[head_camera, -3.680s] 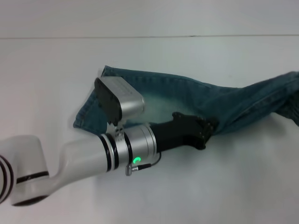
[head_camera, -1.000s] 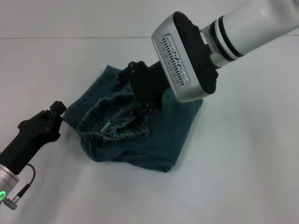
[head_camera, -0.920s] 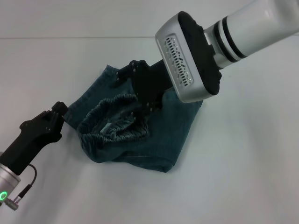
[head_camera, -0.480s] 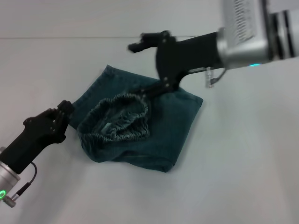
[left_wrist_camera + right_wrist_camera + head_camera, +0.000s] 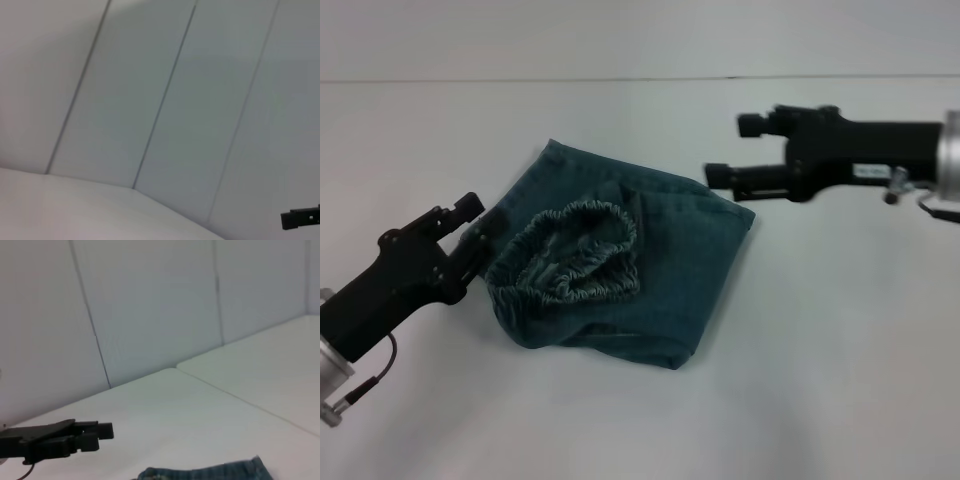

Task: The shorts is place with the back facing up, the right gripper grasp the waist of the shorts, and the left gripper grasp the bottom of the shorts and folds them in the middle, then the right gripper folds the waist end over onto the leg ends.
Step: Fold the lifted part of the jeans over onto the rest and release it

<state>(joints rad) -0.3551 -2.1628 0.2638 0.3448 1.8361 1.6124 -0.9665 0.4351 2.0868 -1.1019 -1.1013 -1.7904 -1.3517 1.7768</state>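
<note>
Folded shorts (image 5: 620, 275) at frame centre on white surface (image 5: 820, 350), elastic waist (image 5: 575, 250) on top, left gripper (image 5: 475, 225) lower left, tips spread beside shorts' left edge, right gripper (image 5: 735, 150) upper right, spread, clear of cloth.

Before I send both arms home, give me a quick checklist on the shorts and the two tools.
1. Waist end folded over onto the leg ends: ok; the shorts lie as a compact bundle, elastic waistband on top.
2. Right tool clear of the fabric: ok; open, empty, off the bundle's far right corner.
3. Left tool clear: cannot tell; it sits at the bundle's left edge.
4. Fold neat: not ok; waistband bunched.
5. Bundle fully on the table: ok.
</note>
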